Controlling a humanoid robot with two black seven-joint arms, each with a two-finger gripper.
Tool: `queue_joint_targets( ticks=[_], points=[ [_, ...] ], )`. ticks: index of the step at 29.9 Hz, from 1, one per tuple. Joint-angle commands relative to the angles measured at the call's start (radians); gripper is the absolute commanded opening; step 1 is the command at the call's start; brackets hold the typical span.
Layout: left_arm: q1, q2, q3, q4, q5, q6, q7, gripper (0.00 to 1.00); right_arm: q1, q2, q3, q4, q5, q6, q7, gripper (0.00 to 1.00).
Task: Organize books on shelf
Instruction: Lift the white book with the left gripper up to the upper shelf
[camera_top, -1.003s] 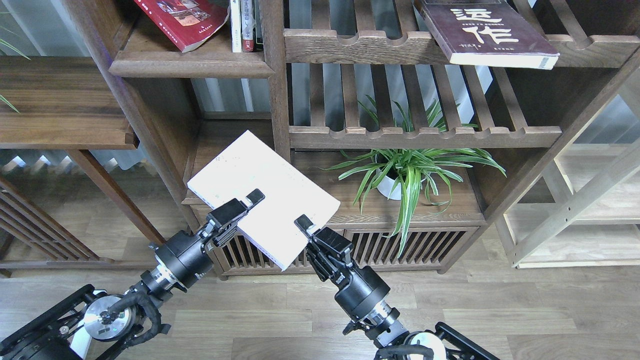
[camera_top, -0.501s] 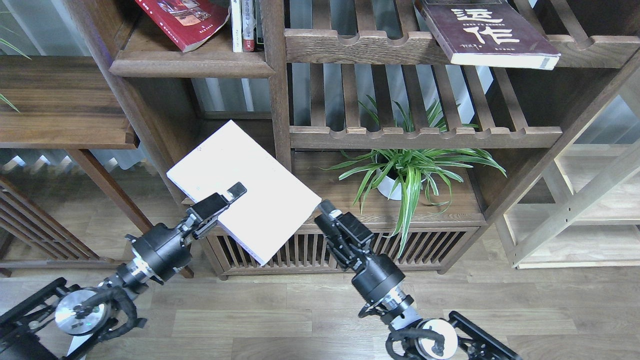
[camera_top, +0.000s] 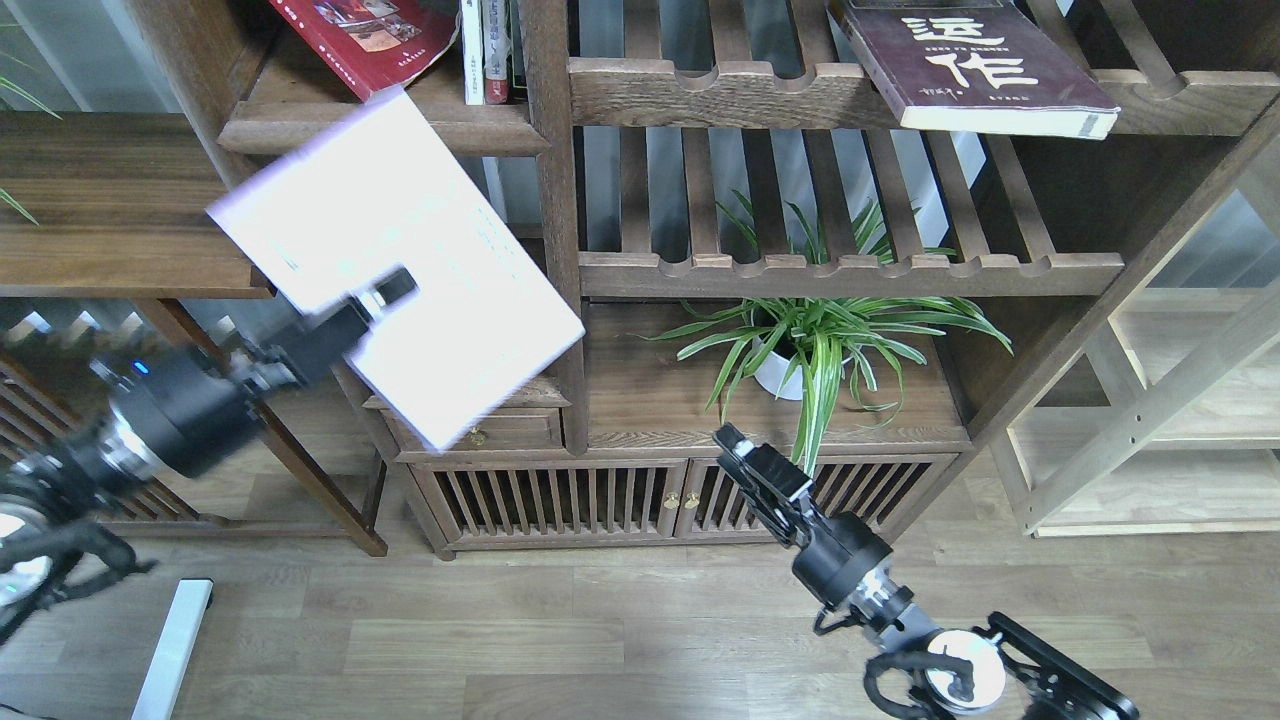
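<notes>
The pale book (camera_top: 400, 265) has risen up and left, and the right tool (camera_top: 737, 452) has dropped away from it. The left tool (camera_top: 385, 295) alone grips the book, in front of the shelf (camera_top: 330, 130). I cannot tell the right tool's opening.

Left arm comes in from left edge, reaching up and right, motion-blurred. Left gripper (camera_top: 385, 292) clamped on the near edge of the pale lavender-white book (camera_top: 400, 260), one finger visible on top of the cover. Right arm enters from bottom right, angled up-left. Right gripper (camera_top: 738, 450) holds nothing, seen from the side; finger gap unreadable. Grippers well apart.
</notes>
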Motion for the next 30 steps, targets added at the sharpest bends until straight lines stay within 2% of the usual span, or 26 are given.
queue_joint_targets(
  ticks=[1, 2, 3, 4, 7, 12, 20, 27, 30],
  points=[
    [0.000, -0.007, -0.168, -0.011, 0.017, 0.000, 0.161, 0.00, -0.001, -0.009, 0.000, -0.004, -0.008, 0.000, 0.000, 0.59],
    [0.000, -0.013, -0.217, -0.011, 0.017, 0.000, 0.225, 0.00, -0.001, -0.009, 0.000, -0.004, -0.008, 0.000, 0.000, 0.59],
    [-0.001, -0.024, -0.254, -0.011, 0.019, 0.000, 0.272, 0.00, -0.001, -0.009, -0.002, -0.004, -0.009, 0.000, 0.000, 0.59],
    [-0.003, -0.039, -0.291, -0.011, 0.022, 0.000, 0.285, 0.00, -0.001, -0.007, -0.003, -0.004, -0.009, 0.000, 0.000, 0.59],
    [-0.030, -0.102, -0.389, -0.011, 0.049, 0.000, 0.285, 0.00, -0.002, -0.006, -0.005, -0.004, -0.014, 0.000, 0.000, 0.59],
    [-0.133, -0.192, -0.469, -0.004, 0.204, 0.000, 0.285, 0.00, -0.004, -0.006, -0.005, -0.004, -0.015, 0.000, 0.000, 0.59],
    [-0.224, -0.260, -0.452, 0.047, 0.411, 0.000, 0.285, 0.00, -0.007, 0.000, -0.005, -0.004, -0.015, 0.000, 0.000, 0.59],
    [-0.382, -0.413, -0.443, 0.093, 0.629, 0.000, 0.285, 0.00, -0.007, 0.031, -0.006, -0.004, -0.015, 0.000, 0.000, 0.59],
    [-0.428, -0.452, -0.439, 0.119, 0.692, 0.027, 0.285, 0.00, -0.004, 0.049, -0.006, -0.006, -0.017, 0.000, 0.000, 0.59]
  ],
)
